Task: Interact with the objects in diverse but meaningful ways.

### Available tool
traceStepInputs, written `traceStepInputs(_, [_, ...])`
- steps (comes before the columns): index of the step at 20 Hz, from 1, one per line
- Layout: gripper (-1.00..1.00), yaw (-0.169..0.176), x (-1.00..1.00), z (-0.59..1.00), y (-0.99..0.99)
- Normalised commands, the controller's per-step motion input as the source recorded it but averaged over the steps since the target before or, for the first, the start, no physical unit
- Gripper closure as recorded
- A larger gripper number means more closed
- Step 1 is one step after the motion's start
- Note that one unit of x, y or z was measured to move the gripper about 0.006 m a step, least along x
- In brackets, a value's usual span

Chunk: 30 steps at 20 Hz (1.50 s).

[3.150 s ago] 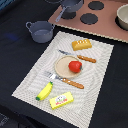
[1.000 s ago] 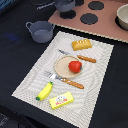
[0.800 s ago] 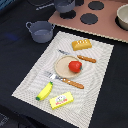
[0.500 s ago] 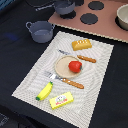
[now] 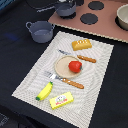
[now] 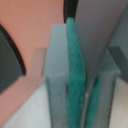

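A grey-blue pot is held just above the pink toy stove at the top edge of the exterior view, and my arm reaches it from out of frame. In the wrist view my gripper has its teal-padded fingers close together on a thin grey wall that looks like this pot's rim. A second grey-blue pot stands left of the striped mat. On the mat are the bread loaf, the tomato on a tan plate, the banana and the yellow box.
Two orange-handled utensils lie beside the plate. The stove has black burners and a beige bowl at the exterior view's right. A dark burner shows in the wrist view.
The pot above the stove has shifted slightly toward the exterior view's left. Everything on the mat has stayed in place.
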Motion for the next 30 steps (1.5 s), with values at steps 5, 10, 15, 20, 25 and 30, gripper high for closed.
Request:
traceStepInputs(5, [1.00, -0.002, 0.36, 0.02, 0.36])
traceStepInputs(10, [1.00, 0.000, 0.39, 0.00, 0.37])
traceStepInputs(15, [1.00, 0.000, 0.29, 0.00, 0.31])
traceStepInputs(20, [-1.00, 0.000, 0.20, 0.11, 0.27])
traceStepInputs(25, [-1.00, 0.000, 0.19, 0.15, 0.27])
traceStepInputs(30, [-1.00, 0.000, 0.13, 0.25, 0.24])
